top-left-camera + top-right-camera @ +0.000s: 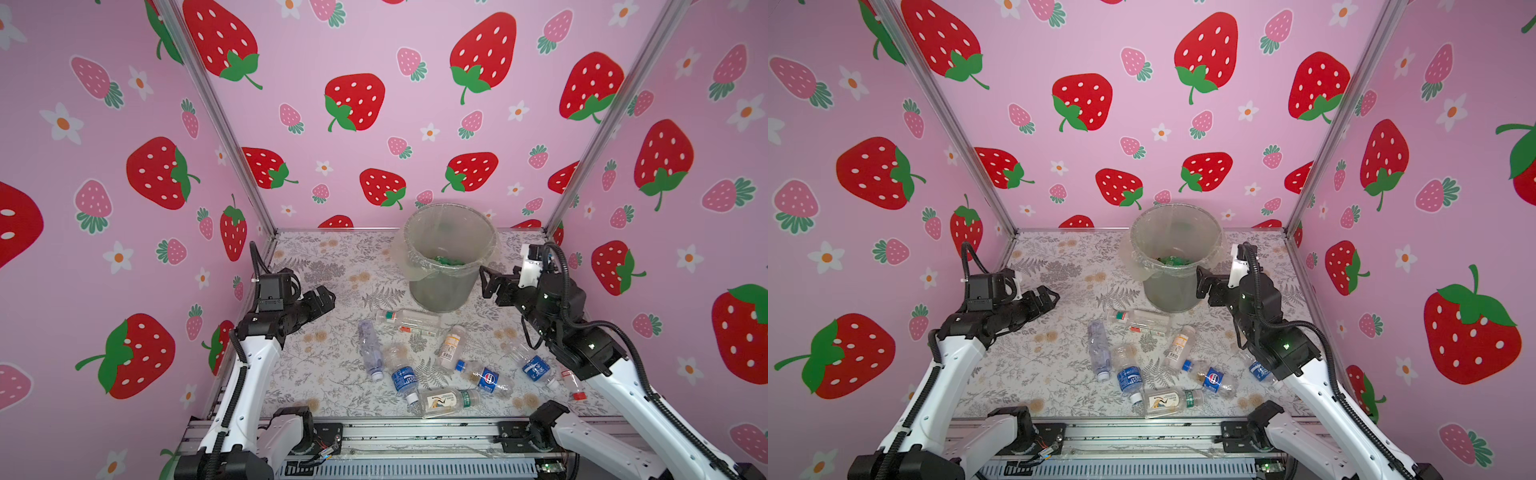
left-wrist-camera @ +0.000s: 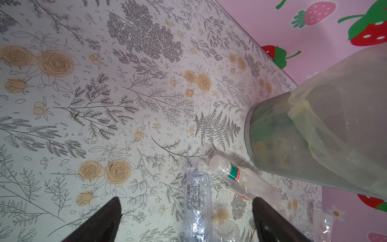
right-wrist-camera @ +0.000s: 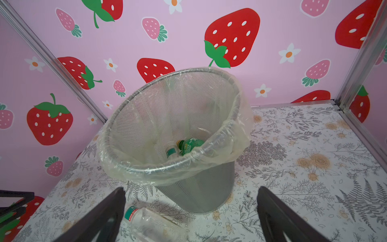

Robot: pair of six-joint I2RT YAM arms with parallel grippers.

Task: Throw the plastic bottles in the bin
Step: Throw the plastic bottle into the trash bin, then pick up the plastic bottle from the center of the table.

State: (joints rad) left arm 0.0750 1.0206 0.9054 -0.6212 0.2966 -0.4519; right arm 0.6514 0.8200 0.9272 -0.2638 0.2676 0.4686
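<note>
Both top views: floral-print counter (image 1: 324, 266), pink strawberry-print walls (image 1: 316, 50); clear plastic bottles (image 1: 403, 376) scattered in front of round grey mesh bin (image 1: 440, 291).
Left wrist: left pincer (image 2: 186, 199) spread wide, empty.
Right wrist: right pincer (image 3: 191, 188) spread, empty; green bottle (image 3: 190, 144) inside bin.

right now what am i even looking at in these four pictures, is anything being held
Two white robot arms work at a flowered table, each ending in a two-fingered claw. Two pictures look down from above; the other two come from cameras on the arms' wrists. Several plastic bottles lie on the table near a grey mesh bin lined with a clear bag; a green bottle already lies inside. The left gripper and right gripper are both open, holding nothing.
</note>
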